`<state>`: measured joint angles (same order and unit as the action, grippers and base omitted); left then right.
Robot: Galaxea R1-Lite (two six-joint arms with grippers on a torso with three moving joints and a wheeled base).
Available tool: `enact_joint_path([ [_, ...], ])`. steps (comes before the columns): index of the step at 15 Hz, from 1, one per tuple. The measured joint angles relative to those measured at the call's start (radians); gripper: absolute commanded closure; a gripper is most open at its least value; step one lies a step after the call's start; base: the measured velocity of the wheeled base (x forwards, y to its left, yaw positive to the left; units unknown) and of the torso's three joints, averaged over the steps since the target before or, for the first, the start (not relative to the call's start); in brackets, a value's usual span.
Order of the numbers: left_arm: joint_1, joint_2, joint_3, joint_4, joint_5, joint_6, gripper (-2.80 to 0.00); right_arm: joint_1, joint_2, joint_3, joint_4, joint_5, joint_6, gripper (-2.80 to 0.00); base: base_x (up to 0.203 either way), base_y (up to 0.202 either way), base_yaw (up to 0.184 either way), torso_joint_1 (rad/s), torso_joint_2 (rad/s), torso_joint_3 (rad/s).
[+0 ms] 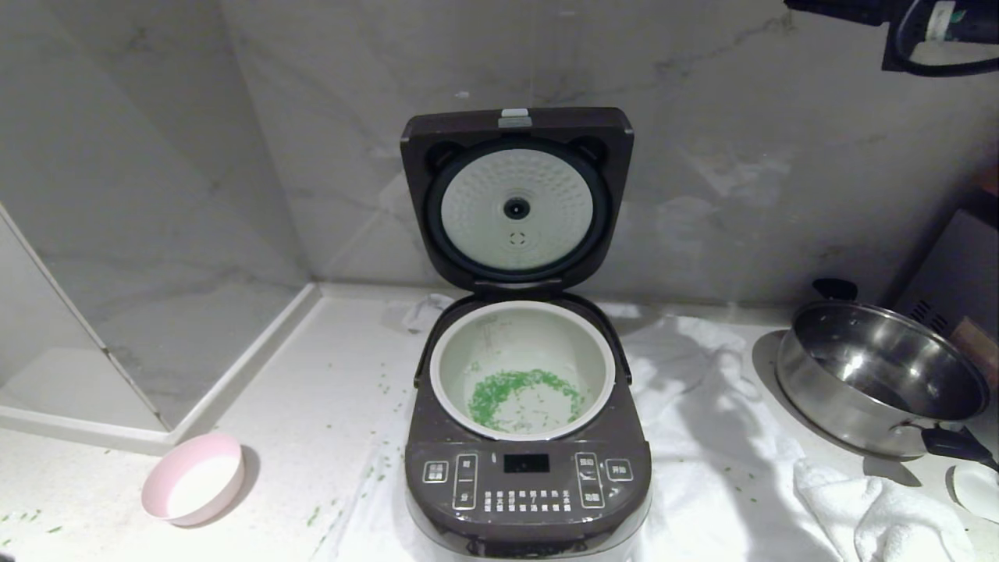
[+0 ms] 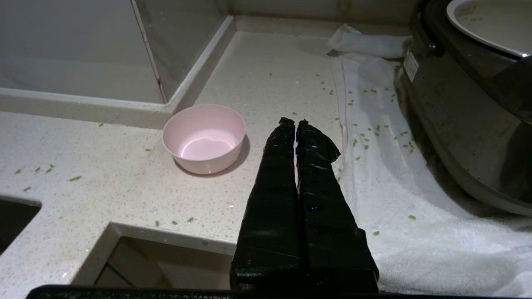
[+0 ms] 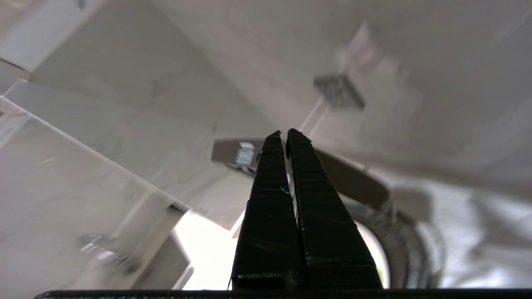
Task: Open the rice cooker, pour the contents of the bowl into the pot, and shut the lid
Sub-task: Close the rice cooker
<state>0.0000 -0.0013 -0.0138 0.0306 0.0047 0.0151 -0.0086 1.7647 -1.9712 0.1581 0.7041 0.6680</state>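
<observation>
Your right gripper [image 3: 282, 133]: raised, jaws pressed together, empty, tips toward top edge of lid [image 1: 517, 195]; arm cut off at upper right of head view. Left gripper [image 2: 294, 123]: closed, empty, low over counter [image 2: 124, 191] near bowl [image 2: 203, 137]. Wrist picture blurred. Cooker [image 1: 527, 437] centre frame, lid up. Pot [image 1: 521, 367] holds green bits [image 1: 507, 390]. Bowl at lower left, empty.

Pink bowl [image 1: 194, 489] (white inside), green bits [image 1: 515, 396].
</observation>
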Motion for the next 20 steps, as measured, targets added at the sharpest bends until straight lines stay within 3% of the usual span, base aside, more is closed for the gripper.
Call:
enact_joint_path([
  [2, 0.000, 0.000, 0.000, 0.000, 0.001, 0.000, 0.00, -0.016, 0.061, -0.003, -0.041, 0.026, 0.033, 0.00, 0.000, 0.000, 0.000, 0.000, 0.00, 0.000],
  [6, 0.000, 0.000, 0.000, 0.000, 0.001, 0.000, 0.00, -0.062, 0.121, -0.002, -0.063, 0.215, 0.043, 0.00, 0.000, 0.000, 0.000, 0.000, 0.00, 0.000],
  [9, 0.000, 0.000, 0.000, 0.000, 0.001, 0.000, 0.00, -0.057, 0.152, 0.001, -0.063, 0.283, 0.043, 0.00, 0.000, 0.000, 0.000, 0.000, 0.00, 0.000],
  [20, 0.000, 0.000, 0.001, -0.006, 0.001, -0.001, 0.00, 0.055, 0.298, 0.001, -0.173, 0.250, 0.046, 0.00, 0.000, 0.000, 0.000, 0.000, 0.00, 0.000],
])
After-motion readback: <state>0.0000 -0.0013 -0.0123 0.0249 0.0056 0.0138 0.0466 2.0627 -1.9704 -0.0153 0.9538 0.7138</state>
